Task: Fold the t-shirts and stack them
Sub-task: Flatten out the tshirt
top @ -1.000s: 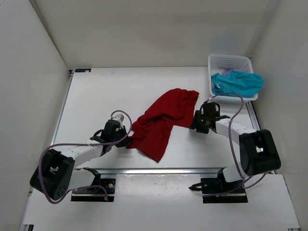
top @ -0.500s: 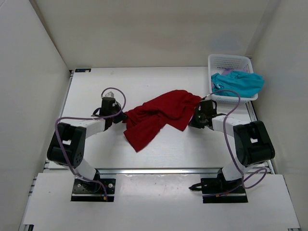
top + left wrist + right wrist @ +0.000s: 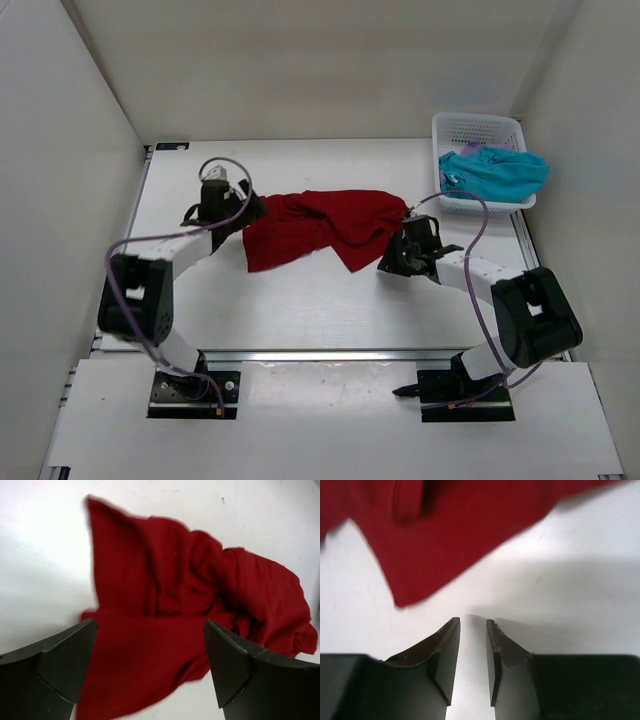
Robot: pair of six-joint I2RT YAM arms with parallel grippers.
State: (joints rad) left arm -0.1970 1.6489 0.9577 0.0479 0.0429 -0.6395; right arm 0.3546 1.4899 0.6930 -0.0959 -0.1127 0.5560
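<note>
A red t-shirt point(image 3: 320, 225) lies crumpled and stretched sideways across the middle of the table. My left gripper point(image 3: 247, 211) is at its left end, jaws wide open; in the left wrist view the red t-shirt point(image 3: 175, 605) fills the space below and between the left gripper point(image 3: 150, 625), touching neither finger. My right gripper point(image 3: 388, 265) sits low on the table just off the shirt's lower right corner. In the right wrist view the right gripper point(image 3: 473, 621) shows a narrow gap with only bare table in it, and the red t-shirt point(image 3: 450, 535) lies ahead of the tips.
A white basket point(image 3: 478, 125) stands at the back right corner with a teal t-shirt point(image 3: 495, 172) hanging over its front rim. White walls close in the table on the left, back and right.
Both arms carried the red t-shirt toward the back left and stretched it out. The left gripper has let go and opened wide; the right gripper has released its corner and drawn back.
</note>
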